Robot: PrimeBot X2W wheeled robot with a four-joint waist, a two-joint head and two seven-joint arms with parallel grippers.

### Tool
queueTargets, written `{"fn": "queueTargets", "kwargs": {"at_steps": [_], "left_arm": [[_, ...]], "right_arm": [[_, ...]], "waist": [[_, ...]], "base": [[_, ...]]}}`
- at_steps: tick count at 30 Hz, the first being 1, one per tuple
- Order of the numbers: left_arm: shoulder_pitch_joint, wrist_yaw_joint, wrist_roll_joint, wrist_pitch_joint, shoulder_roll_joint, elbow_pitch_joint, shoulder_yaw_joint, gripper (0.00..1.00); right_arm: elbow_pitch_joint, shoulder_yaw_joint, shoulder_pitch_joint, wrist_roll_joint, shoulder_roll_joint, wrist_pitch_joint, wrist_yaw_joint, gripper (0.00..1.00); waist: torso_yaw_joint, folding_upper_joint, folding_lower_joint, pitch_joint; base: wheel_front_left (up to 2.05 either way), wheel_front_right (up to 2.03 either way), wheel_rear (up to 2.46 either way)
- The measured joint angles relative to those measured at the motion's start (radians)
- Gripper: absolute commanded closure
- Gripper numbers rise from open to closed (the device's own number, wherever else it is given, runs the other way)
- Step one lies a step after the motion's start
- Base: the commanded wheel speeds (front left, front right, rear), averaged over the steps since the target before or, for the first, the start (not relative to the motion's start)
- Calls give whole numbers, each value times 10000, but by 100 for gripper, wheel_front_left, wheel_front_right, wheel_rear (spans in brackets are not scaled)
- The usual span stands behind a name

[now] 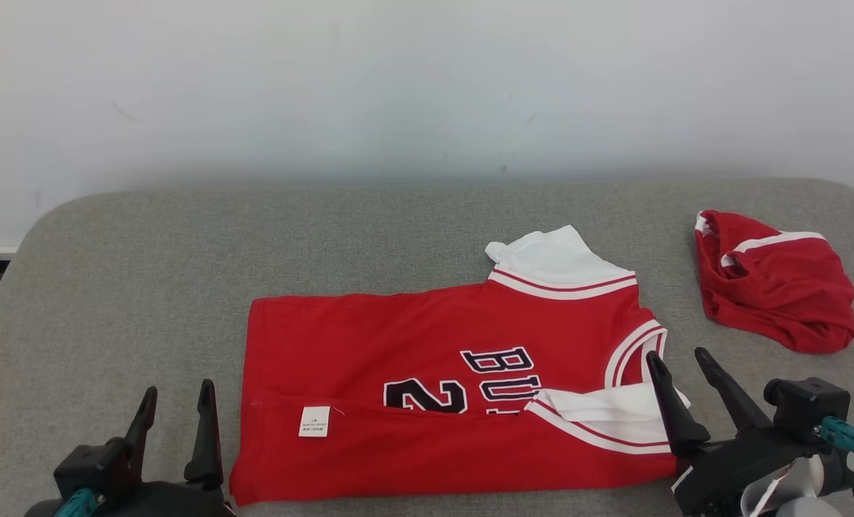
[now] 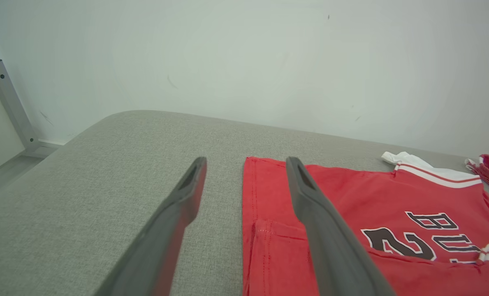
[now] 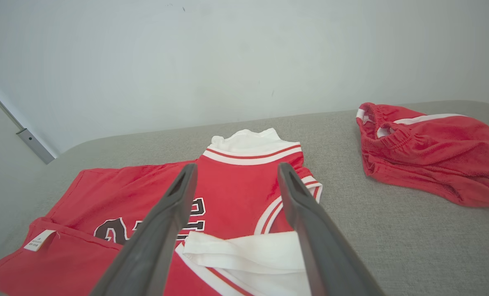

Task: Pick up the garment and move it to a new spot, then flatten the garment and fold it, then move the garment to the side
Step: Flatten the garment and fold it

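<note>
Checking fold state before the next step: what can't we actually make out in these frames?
Head view: jersey print, lower half hidden under its own folded-up flap.
Head view: label text, too small to read.
Head view: jersey's near right corner, behind the right claw.
Right wrist view: crumpled red garment, cut off by the right edge.

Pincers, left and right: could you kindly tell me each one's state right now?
Left pincer: open, holding nothing, near the red jersey hem.
Right pincer: open, holding nothing, by the jersey's white-trimmed armhole.
</note>
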State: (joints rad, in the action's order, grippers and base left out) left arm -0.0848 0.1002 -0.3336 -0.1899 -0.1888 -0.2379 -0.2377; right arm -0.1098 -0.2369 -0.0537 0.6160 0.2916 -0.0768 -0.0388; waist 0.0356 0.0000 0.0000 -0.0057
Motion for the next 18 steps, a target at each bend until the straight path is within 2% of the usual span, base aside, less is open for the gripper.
{"fn": "queueTargets", "kwargs": {"at_steps": [3, 18], "left_arm": [[75, 54, 77, -52, 52, 119, 33, 0], [367, 142, 244, -98, 236, 224, 186, 0]], "right_arm": [[-46, 65, 48, -128, 56, -184, -138, 0], [-232, 182, 67, -355, 73, -685, -316, 0]], "waist": [[18, 0, 0, 48], [0, 0, 0, 228]], "base": [[0, 0, 0], [0, 0, 0]]}}
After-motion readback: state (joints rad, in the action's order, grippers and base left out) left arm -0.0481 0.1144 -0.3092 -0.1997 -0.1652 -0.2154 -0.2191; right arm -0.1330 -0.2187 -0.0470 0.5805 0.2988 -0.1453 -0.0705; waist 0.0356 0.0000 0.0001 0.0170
